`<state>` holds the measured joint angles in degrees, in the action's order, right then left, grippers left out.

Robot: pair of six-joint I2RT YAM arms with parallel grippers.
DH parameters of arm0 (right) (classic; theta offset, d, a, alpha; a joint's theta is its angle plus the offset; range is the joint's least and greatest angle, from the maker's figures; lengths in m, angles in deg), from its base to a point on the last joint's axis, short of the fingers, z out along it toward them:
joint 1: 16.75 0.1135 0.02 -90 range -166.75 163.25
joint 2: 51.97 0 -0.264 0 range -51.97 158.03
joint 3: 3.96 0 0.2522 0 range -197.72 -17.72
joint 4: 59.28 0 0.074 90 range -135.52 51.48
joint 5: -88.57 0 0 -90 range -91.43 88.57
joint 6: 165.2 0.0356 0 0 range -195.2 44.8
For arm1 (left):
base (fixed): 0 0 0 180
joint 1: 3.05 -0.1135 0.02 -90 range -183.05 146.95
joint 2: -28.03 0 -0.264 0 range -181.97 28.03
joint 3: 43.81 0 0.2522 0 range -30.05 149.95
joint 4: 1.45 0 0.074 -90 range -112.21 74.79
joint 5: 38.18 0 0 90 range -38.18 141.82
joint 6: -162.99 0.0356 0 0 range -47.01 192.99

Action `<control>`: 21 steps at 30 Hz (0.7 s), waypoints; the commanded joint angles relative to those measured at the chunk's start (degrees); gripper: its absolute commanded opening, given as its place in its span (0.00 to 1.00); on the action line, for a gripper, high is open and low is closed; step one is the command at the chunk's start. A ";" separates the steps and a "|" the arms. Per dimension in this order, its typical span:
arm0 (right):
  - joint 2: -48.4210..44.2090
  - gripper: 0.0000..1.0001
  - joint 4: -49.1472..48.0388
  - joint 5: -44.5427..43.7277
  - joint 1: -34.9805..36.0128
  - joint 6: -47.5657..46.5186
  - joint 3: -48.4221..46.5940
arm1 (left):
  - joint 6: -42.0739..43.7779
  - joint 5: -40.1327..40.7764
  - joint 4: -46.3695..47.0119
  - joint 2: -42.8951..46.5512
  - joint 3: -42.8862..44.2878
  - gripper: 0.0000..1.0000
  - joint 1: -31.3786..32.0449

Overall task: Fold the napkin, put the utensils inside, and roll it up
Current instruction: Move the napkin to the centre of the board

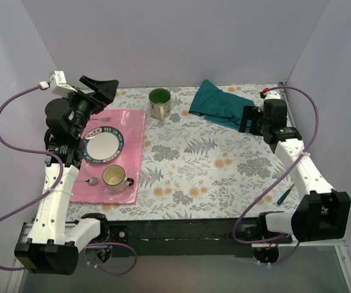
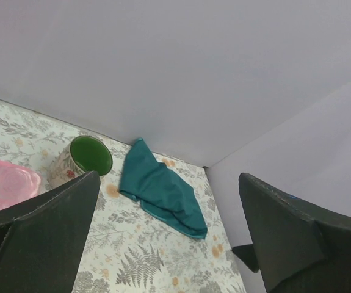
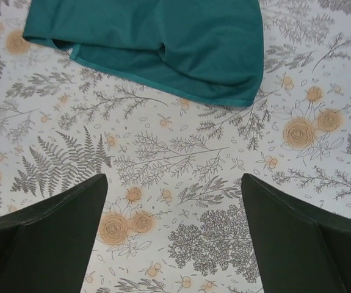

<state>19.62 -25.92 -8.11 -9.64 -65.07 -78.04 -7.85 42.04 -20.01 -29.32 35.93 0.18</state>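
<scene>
The teal napkin (image 1: 218,105) lies crumpled on the floral tablecloth at the back right. It also shows in the left wrist view (image 2: 163,192) and the right wrist view (image 3: 157,43). My right gripper (image 1: 246,119) is open and empty just right of the napkin, above the bare cloth (image 3: 172,232). My left gripper (image 1: 104,93) is open and empty, raised over the back left and facing the napkin (image 2: 169,244). One green-handled utensil (image 1: 284,195) lies by the right arm. A small grey utensil head (image 1: 93,180) shows on the placemat.
A pink placemat (image 1: 132,131) at the left holds a plate (image 1: 104,145) and a cream mug (image 1: 115,177). A green-lined mug (image 1: 160,102) stands at the back centre, left of the napkin. Grey walls close the back and sides.
</scene>
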 commanded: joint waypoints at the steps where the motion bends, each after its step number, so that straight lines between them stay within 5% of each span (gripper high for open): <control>1: 7.31 0.99 -5.89 -1.24 -0.17 0.32 0.47 | -4.14 -6.72 1.36 -1.89 -1.37 0.98 0.12; 5: 20.14 0.99 -5.37 1.94 -0.08 2.34 -7.85 | -9.07 -20.16 6.01 -7.60 -4.80 0.98 3.43; 14: 44.93 0.98 -6.42 -3.60 0.27 -3.62 -27.47 | -1.79 -9.47 5.32 -7.09 -14.90 0.98 33.04; 21: 66.71 0.90 9.04 -3.26 0.36 -5.91 -56.30 | -2.13 -1.12 0.94 -0.32 -24.22 0.98 43.09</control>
<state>79.11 -24.28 -10.58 -9.51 -68.68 -122.89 -10.73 34.63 -16.62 -35.65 14.77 40.85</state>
